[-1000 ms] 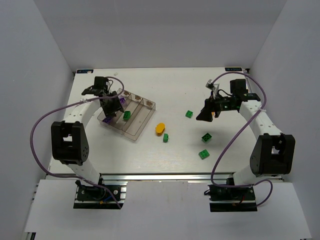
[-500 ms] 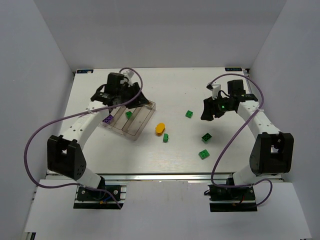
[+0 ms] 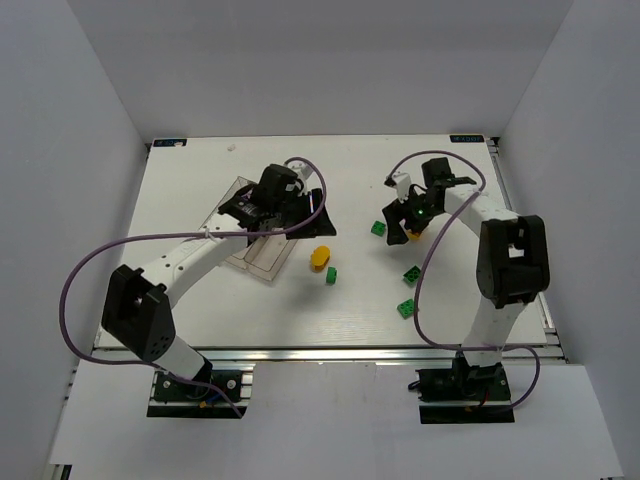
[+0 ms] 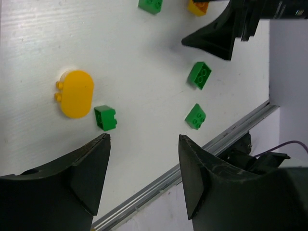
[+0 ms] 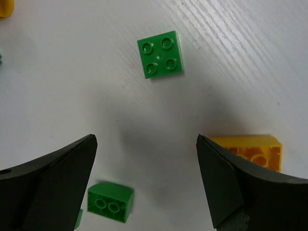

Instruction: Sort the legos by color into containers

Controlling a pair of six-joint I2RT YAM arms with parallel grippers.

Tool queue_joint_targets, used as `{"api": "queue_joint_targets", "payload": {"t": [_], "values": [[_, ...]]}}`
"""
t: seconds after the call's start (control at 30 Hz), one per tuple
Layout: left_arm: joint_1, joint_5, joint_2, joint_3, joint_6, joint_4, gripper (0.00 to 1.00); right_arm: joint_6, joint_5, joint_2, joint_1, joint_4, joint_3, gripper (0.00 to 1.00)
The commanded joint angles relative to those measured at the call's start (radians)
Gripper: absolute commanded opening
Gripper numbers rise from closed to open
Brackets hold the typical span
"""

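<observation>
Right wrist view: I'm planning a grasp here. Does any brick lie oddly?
Yes. The yellow brick at the right edge seems tipped on its side: its hollow underside shows and no studs face up. The green square brick lies flat, studs up.

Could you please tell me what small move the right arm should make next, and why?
Probably ease the right gripper forward and down over the green four-stud brick: its jaws stand open and empty, and that brick lies flat just ahead of it, clear of the yellow brick beside one finger.
</observation>
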Motion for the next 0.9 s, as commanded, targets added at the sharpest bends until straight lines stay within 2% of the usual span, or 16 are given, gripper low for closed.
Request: {"api": "queue_joint_targets", "payload": {"t": [0.0, 0.23, 0.43, 0.5, 0.6, 0.63, 0.7, 0.73, 0.77, 0.8, 0.83, 0.87], "values": [[-0.026, -0.085, -0.083, -0.039, -0.003, -0.050, 0.69, -0.063, 0.024, 0.046, 0.023, 0.030, 0.080, 0.89], [-0.056, -0.154, -0.221, -0.157, -0.093, -0.064, 0.74, -0.103, 0.067, 0.163, 0.072, 0.036, 0.181, 0.89], [-0.077, -0.204, -0.261, -0.193, -0.118, -0.127, 0.74, -0.126, 0.074, 0.222, 0.109, 0.056, 0.223, 0.89], [-0.086, -0.220, -0.273, -0.202, -0.124, -0.138, 0.74, -0.129, 0.093, 0.237, 0.123, 0.065, 0.228, 0.86], [-0.086, -0.229, -0.293, -0.226, -0.141, -0.138, 0.74, -0.134, 0.110, 0.254, 0.126, 0.072, 0.237, 0.76], [-0.086, -0.232, -0.299, -0.233, -0.146, -0.136, 0.74, -0.140, 0.108, 0.254, 0.129, 0.070, 0.238, 0.65], [-0.086, -0.243, -0.313, -0.248, -0.158, -0.135, 0.74, -0.149, 0.094, 0.255, 0.132, 0.050, 0.243, 0.51], [-0.086, -0.244, -0.318, -0.251, -0.159, -0.132, 0.74, -0.158, 0.088, 0.251, 0.129, 0.041, 0.252, 0.34], [-0.086, -0.247, -0.322, -0.254, -0.163, -0.130, 0.74, -0.161, 0.073, 0.246, 0.131, 0.023, 0.254, 0.25], [-0.086, -0.252, -0.330, -0.257, -0.161, -0.129, 0.74, -0.166, 0.065, 0.228, 0.131, 0.015, 0.254, 0.10], [-0.095, -0.255, -0.347, -0.262, -0.163, -0.129, 0.74, -0.177, 0.038, 0.216, 0.131, 0.006, 0.251, 0.03], [-0.095, -0.287, -0.359, -0.265, -0.161, -0.124, 0.74, -0.181, 0.019, 0.200, 0.134, -0.007, 0.249, 0.00]]}}
